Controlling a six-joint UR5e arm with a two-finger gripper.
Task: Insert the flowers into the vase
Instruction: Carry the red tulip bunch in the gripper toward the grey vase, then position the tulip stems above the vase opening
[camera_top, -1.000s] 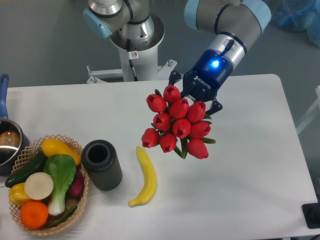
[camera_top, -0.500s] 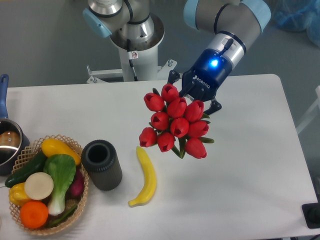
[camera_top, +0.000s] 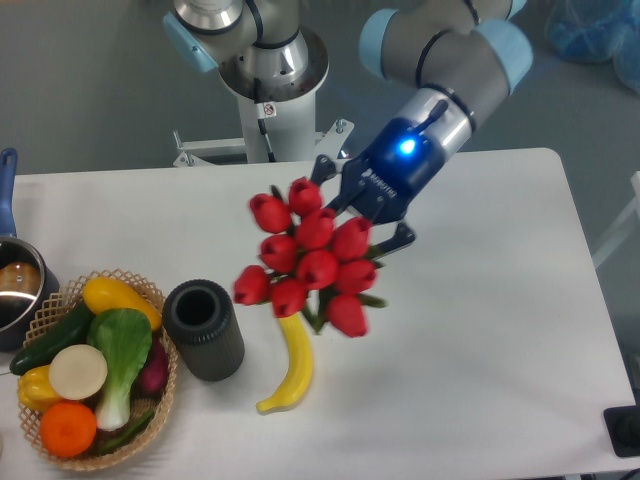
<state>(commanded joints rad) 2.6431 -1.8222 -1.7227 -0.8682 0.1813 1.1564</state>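
The flowers (camera_top: 305, 257), a bunch of red tulip buds with green leaves, hang above the table and are slightly blurred. My gripper (camera_top: 358, 215) is shut on their stems, its fingers mostly hidden behind the buds. The vase (camera_top: 203, 329), dark grey and ribbed with an open round mouth, stands upright on the table to the lower left of the flowers. A gap remains between the lowest left bud and the vase's mouth.
A yellow banana (camera_top: 291, 364) lies on the table right of the vase, under the bunch. A wicker basket (camera_top: 159, 301) of vegetables and fruit stands left of the vase. A metal pot (camera_top: 17, 290) with a blue handle sits at the left edge.
My gripper has carried the flowers left and a little down, from over the table's middle toward the vase. Vase, banana and basket have not moved.
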